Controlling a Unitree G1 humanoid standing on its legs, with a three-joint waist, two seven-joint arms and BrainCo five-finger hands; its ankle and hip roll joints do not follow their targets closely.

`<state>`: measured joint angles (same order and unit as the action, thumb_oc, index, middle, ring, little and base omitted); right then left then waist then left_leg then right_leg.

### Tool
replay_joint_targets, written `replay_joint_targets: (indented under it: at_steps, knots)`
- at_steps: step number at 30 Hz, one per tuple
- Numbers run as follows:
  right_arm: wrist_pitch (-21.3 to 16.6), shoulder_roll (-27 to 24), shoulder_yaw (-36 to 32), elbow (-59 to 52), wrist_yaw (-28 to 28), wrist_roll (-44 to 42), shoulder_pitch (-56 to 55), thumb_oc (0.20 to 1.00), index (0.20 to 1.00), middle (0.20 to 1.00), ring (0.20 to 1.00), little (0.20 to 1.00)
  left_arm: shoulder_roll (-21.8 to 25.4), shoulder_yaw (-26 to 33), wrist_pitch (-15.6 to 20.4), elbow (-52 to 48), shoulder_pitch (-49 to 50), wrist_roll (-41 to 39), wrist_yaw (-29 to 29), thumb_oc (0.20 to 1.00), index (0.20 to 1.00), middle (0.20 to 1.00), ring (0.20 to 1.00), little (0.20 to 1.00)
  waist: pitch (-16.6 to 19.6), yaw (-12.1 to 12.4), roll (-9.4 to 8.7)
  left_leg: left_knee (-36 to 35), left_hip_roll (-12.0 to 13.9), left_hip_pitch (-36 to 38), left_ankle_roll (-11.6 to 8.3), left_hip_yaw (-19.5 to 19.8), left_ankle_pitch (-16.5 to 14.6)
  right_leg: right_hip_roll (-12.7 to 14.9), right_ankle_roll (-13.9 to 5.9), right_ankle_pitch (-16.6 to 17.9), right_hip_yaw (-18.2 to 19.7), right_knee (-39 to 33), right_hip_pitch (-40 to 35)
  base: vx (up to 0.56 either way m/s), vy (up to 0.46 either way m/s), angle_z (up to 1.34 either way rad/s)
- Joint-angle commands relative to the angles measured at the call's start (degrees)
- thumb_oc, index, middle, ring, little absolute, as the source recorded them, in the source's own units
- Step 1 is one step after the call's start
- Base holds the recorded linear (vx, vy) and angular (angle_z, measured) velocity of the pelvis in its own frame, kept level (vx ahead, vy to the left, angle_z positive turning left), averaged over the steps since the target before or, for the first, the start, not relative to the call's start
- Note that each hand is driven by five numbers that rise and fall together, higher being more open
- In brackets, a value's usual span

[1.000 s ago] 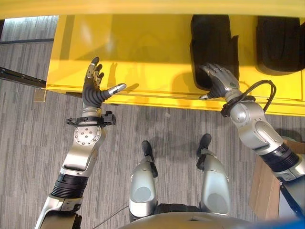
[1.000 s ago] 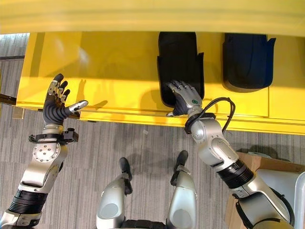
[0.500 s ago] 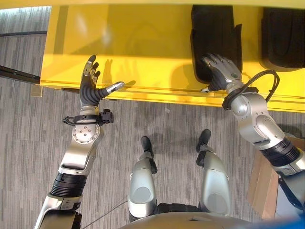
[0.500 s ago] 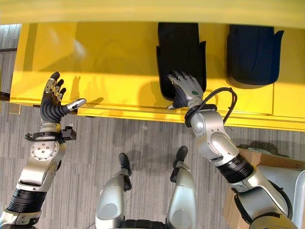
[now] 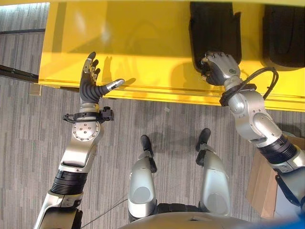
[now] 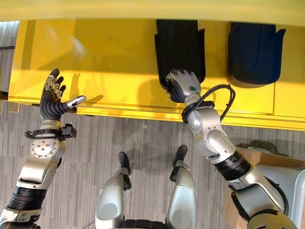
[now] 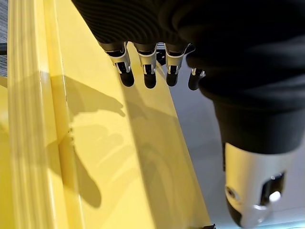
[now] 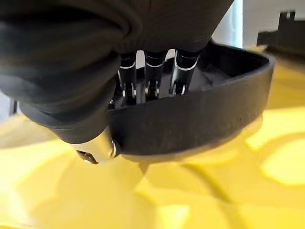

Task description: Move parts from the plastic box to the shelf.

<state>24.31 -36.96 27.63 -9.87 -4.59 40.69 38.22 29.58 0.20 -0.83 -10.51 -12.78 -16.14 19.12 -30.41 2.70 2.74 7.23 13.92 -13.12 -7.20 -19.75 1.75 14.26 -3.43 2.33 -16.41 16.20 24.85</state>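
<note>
A long black tray-like part (image 5: 214,33) lies on the yellow shelf (image 5: 143,47), its near end close to the front edge. My right hand (image 5: 220,69) is at that near end. In the right wrist view its fingers (image 8: 147,81) curl over the rim of the black part (image 8: 190,124) and the thumb sits against the outside wall. A second black part (image 5: 285,33) lies further right on the shelf. My left hand (image 5: 90,88) hovers open and upright over the shelf's front edge at the left, holding nothing, fingers (image 7: 150,71) straight.
A brown cardboard box (image 6: 245,164) stands on the grey carpet at the lower right. A dark bar (image 5: 14,74) runs under the shelf's left end. A yellow upper ledge (image 6: 152,9) crosses the top. The left half of the shelf surface is bare.
My right hand's fingers, earlier spread flat on the part's near end, have curled over its rim. The camera has shifted a little. The left hand has barely moved.
</note>
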Motion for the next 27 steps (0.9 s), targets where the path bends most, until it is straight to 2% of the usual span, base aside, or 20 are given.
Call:
replay_joint_targets:
  at_steps: [1, 7, 13, 27]
  knots:
    - [-3.8, 1.3, -0.5, -2.3, 4.3, -2.6, 1.6, 0.2, 0.2, 0.2, 0.2, 0.2, 1.3, 1.8, 2.5, -7.5, 0.6, 1.9, 1.3, 1.0, 1.0, 1.0, 1.0, 1.0, 0.6, 0.3, -1.68, 4.0, -1.2, -3.4, 0.82, -0.1, -3.5, -0.9, -3.63, -7.6, 0.2, 0.9, -3.2, 0.0, 0.0, 0.0]
    - [-5.2, 1.5, -2.9, -6.8, 4.6, -4.3, 1.0, 0.2, 0.2, 0.2, 0.2, 0.2, 0.7, 2.5, 2.1, -8.8, 0.8, 1.5, 1.7, 1.0, 1.0, 1.0, 1.0, 1.0, 0.6, 0.0, -1.52, 4.1, -1.2, -2.8, 0.79, -0.1, -3.8, -1.1, -3.53, -7.7, 0.4, 0.6, -3.9, 0.0, 0.0, 0.0]
    - [-6.2, 1.7, -3.9, -8.6, 7.2, -6.5, 1.4, 0.2, 0.2, 0.2, 0.2, 0.2, 0.6, 2.8, 1.8, -9.5, 0.6, 1.1, 3.0, 1.0, 1.0, 1.0, 1.0, 1.0, 0.6, 0.0, -1.32, 4.0, -1.4, -2.2, 0.85, 0.0, -3.9, -1.2, -3.4, -7.8, 0.5, 0.5, -4.5, 0.0, 0.0, 0.0]
    - [-8.8, 4.0, -3.8, -9.0, 8.4, -6.2, 7.7, 0.2, 0.2, 0.2, 0.2, 0.2, 0.0, 2.5, 0.1, -9.5, -0.9, 0.5, 3.5, 1.0, 1.0, 1.0, 1.0, 1.0, 0.6, 1.6, -0.65, 4.7, -1.8, -1.7, 1.15, 1.5, -4.3, -0.7, -3.08, -8.3, 0.2, 1.5, -5.2, 0.0, 0.0, 0.01]
